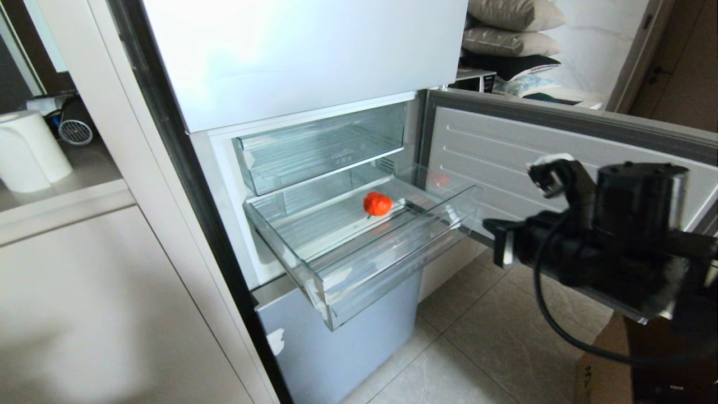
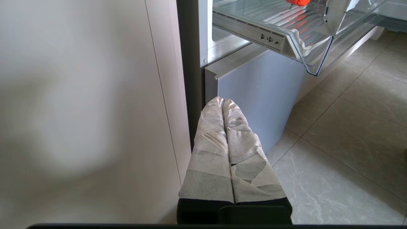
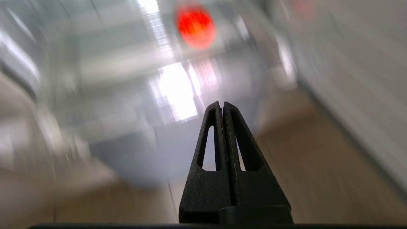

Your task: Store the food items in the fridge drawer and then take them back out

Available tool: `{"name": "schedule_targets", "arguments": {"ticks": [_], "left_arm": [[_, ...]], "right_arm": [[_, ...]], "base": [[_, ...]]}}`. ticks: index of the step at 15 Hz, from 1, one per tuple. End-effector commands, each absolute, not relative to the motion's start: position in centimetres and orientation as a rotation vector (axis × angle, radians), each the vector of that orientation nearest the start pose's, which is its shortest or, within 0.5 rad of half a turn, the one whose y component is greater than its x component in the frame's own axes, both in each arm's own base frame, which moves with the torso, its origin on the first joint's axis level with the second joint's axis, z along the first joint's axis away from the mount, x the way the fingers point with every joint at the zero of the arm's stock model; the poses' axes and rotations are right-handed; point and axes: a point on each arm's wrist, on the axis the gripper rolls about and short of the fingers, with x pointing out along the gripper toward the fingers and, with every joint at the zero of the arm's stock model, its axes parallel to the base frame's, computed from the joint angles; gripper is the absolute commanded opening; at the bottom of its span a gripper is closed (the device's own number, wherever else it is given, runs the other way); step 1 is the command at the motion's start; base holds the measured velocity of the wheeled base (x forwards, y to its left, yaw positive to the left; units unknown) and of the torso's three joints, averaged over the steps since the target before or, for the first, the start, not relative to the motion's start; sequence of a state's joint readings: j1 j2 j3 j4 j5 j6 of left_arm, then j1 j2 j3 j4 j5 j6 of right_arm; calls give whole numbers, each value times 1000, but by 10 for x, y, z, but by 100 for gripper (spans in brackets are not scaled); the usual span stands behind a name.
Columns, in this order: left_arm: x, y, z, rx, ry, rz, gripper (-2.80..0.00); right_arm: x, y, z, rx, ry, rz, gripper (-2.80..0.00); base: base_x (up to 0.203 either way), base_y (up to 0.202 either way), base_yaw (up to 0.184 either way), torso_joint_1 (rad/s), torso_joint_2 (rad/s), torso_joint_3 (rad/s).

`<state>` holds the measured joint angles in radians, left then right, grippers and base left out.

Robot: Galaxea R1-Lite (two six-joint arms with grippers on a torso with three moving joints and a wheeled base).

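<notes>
item: tomato (image 1: pixel 377 203). small, round, red-orange. i see it lying on the ribbed floor of the fridge drawer (image 1: pixel 392 264), toward the back and roughly mid-width, touching nothing else. from my left wrist camera only its underside edge shows through the clear plastic; from my right wrist camera it is a red blur ahead of the fingertips.

item: fridge drawer. wide, deep, clear plastic, pulled well out of the cabinet, thick see-through lip at the front. one tomato inside.

item: upper tray (image 1: pixel 320 148). shallower clear bin, pushed in, directly above the drawer.

item: fridge door (image 1: pixel 561 157). swung open on my right side, ribbed white inner panel facing the drawer.

item: lower panel (image 1: pixel 342 342). pale blue-grey, glossy, shut, below the drawer.

item: right gripper (image 3: pixel 222 105). black slotted fingers pressed together tip to tip, nothing between them. it sits out in front of the open door, to the right of the drawer and apart from it, pointing toward the tomato.

item: left gripper (image 2: pixel 222 101). tape-wrapped fingers closed flat against each other, empty. it hangs low beside the cabinet wall (image 2: pixel 95 95), below the drawer, facing the lower panel.

item: floor tiles (image 1: pixel 477 348). pale stone pattern.

item: paper roll (image 1: pixel 28 151). white, on the counter at far left.
</notes>
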<state>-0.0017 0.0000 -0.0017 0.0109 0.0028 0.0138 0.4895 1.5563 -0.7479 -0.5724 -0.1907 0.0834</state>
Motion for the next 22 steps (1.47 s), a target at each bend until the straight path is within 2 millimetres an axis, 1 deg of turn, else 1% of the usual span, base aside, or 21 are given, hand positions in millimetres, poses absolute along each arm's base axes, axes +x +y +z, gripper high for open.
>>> {"name": "schedule_targets", "arguments": {"ticks": [1,2,3,4,6,7,9,11,13,14,16,18,21,22], "left_arm": [[-23,0,75,14,9,1,-280],[-23,0,75,14,9,1,-280],[-23,0,75,14,11,1,-280],[-23,0,75,14,10,1,-280],[-23,0,75,14,9,1,-280],[-23,0,75,14,11,1,-280],[-23,0,75,14,9,1,-280],[-23,0,75,14,10,1,-280],[-23,0,75,14,11,1,-280],[-23,0,75,14,9,1,-280],[-23,0,75,14,10,1,-280],[-23,0,75,14,9,1,-280],[-23,0,75,14,12,1,-280],[-23,0,75,14,11,1,-280]], "right_arm": [[167,74,193,19,279,157,-280],[150,59,177,35,328,75,-280],[134,46,162,94,363,-18,-280],[125,34,153,153,373,-112,-280],[122,4,147,231,366,-321,-280],[119,-13,146,267,354,-423,0],[110,-46,147,335,318,-600,0],[98,-80,150,407,285,-748,0],[86,-110,154,461,265,-831,0],[84,-130,154,494,267,-855,0],[86,-164,153,531,273,-874,0],[89,-197,147,534,250,-903,0],[92,-238,138,503,202,-937,0],[93,-247,136,499,196,-944,0]], "base": [[0,0,0,0,0,0],[0,0,0,0,0,0],[0,0,0,0,0,0],[0,0,0,0,0,0],[0,0,0,0,0,0],[0,0,0,0,0,0],[0,0,0,0,0,0],[0,0,0,0,0,0],[0,0,0,0,0,0],[0,0,0,0,0,0],[0,0,0,0,0,0],[0,0,0,0,0,0],[0,0,0,0,0,0],[0,0,0,0,0,0]]}}
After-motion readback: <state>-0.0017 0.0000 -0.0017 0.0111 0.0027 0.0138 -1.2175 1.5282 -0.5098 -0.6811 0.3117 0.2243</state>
